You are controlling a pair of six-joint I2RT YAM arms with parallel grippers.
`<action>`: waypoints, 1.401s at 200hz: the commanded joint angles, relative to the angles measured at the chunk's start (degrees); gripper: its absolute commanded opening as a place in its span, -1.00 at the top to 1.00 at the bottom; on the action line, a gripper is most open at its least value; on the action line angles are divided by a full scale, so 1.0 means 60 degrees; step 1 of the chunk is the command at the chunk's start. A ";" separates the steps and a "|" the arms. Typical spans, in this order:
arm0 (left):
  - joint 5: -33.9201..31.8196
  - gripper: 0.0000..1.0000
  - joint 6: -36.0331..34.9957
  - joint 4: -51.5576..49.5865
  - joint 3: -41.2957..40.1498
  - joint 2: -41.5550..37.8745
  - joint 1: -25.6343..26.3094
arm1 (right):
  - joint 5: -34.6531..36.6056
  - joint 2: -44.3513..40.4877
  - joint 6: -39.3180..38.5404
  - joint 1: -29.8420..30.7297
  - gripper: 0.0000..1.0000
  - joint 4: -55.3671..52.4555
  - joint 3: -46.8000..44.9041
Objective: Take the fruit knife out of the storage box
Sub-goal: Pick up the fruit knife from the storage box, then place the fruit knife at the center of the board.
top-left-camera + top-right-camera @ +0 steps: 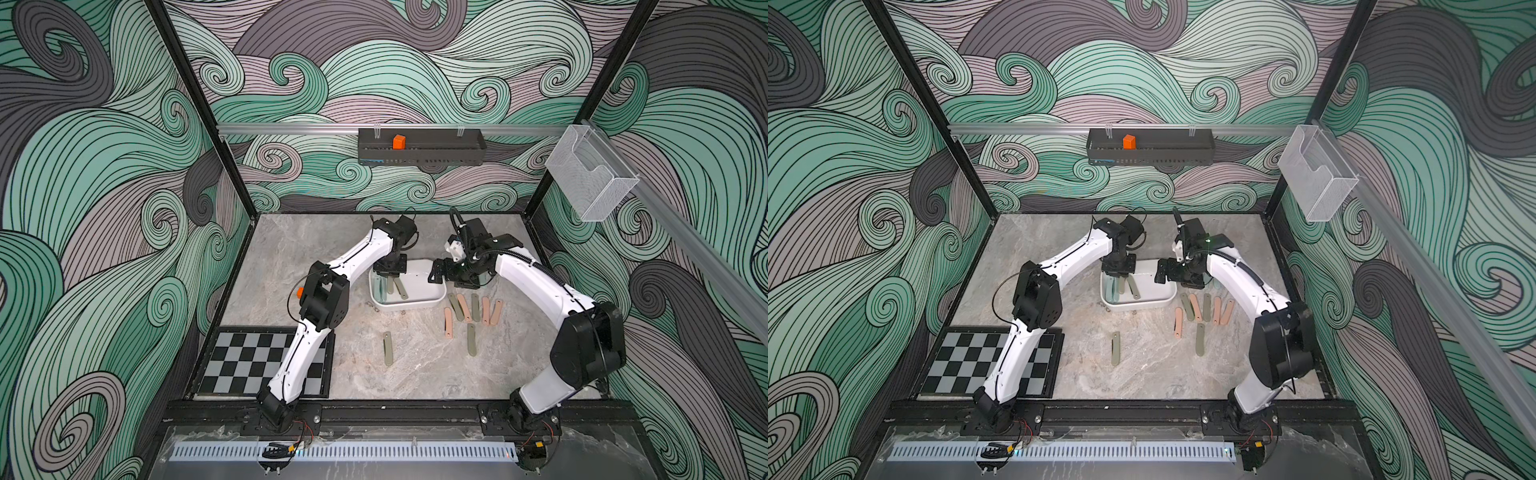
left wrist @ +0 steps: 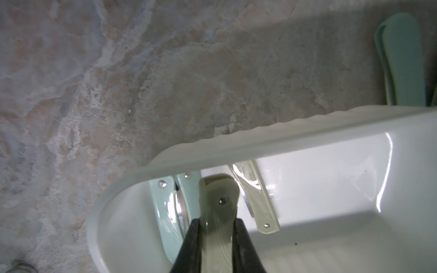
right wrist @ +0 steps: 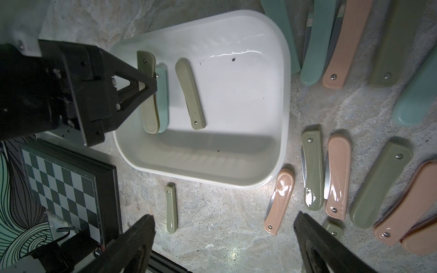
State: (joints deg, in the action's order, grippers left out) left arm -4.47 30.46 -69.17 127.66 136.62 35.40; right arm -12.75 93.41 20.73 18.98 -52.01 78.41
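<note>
Olive knife (image 2: 218,205) cut off at frame edge, mint knife (image 3: 163,99) partly hidden beneath

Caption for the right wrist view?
Left jaws shut on an olive fruit knife in the storage box, beside a teal knife and a second olive knife.

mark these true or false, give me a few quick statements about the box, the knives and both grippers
1. The left gripper is shut on an olive knife inside the storage box. True.
2. The right gripper holds a pink knife. False: it is open and empty.
3. The storage box contains only one knife. False: three are in it, the gripped one, a teal knife and a second olive knife.
4. An orange block sits in the black wall tray. True.
</note>
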 commanded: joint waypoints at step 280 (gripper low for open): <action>0.1565 0.66 -0.1181 0.2878 -0.5397 -0.2087 -0.3684 | -0.1560 0.2848 0.2146 0.2459 -0.97 0.1628 0.2845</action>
State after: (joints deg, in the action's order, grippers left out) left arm 2.92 24.36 -53.04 94.85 122.58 14.24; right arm -20.16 109.14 31.09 33.45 -43.92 93.95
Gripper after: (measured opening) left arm 0.201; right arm 0.984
